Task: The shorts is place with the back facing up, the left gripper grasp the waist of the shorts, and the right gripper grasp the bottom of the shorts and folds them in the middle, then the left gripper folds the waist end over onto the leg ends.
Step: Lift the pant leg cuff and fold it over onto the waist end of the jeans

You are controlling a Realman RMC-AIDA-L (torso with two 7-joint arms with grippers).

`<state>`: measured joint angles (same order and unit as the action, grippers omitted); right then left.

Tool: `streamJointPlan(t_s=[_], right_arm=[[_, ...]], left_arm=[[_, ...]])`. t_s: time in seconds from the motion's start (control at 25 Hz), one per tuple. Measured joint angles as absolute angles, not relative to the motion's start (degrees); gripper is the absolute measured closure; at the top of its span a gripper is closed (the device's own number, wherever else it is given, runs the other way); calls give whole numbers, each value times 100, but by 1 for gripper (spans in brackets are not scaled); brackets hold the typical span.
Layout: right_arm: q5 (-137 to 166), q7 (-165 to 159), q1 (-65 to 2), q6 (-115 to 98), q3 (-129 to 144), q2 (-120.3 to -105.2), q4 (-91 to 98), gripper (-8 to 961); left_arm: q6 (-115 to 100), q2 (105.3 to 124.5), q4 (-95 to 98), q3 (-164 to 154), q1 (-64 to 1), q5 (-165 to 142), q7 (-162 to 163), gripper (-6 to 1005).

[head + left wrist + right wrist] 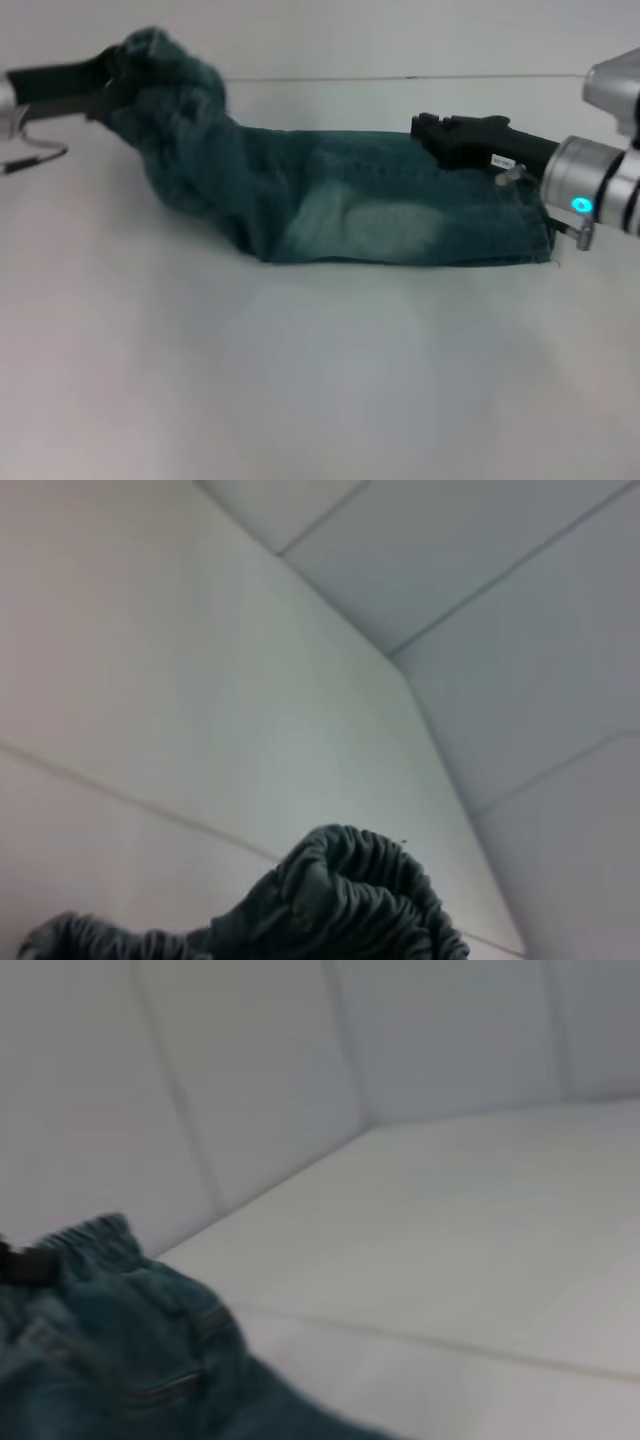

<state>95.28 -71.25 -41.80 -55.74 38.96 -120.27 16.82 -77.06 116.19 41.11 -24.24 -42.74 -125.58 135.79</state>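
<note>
Shorts [340, 195] lie folded lengthwise on the white bench [300, 380], waist end raised off the surface at left. Left pincer [110, 75] is clamped on the bunched waist [340, 900]. Right pincer [440, 130] rests over the leg ends at right; its grip cannot be told.

A smooth white tabletop [320, 380] filled the foreground under soft, even light. Behind it rose a plain white panelled wall [250, 1070], its panels divided by thin dark seams and meeting in a corner above.
</note>
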Motion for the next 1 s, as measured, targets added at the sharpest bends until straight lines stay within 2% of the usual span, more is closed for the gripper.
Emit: streamJointPlan(t_s=[0.28, 0.68, 1.0], right_arm=[[7324, -4494, -4660, -4905, 3858, -12103, 143, 947], [7097, -2750, -5794, -4262, 3573, -12155, -1306, 947], [9406, -2781, -6303, -3842, 1805, -12154, -2018, 948]], left_arm=[[-7900, 11574, 4126, -2573, -4870, -12315, 13638, 869], [-8110, 11556, 4420, -2842, -5184, -11991, 13882, 872], [-8120, 11523, 4492, -3046, -5191, -11832, 13941, 873]])
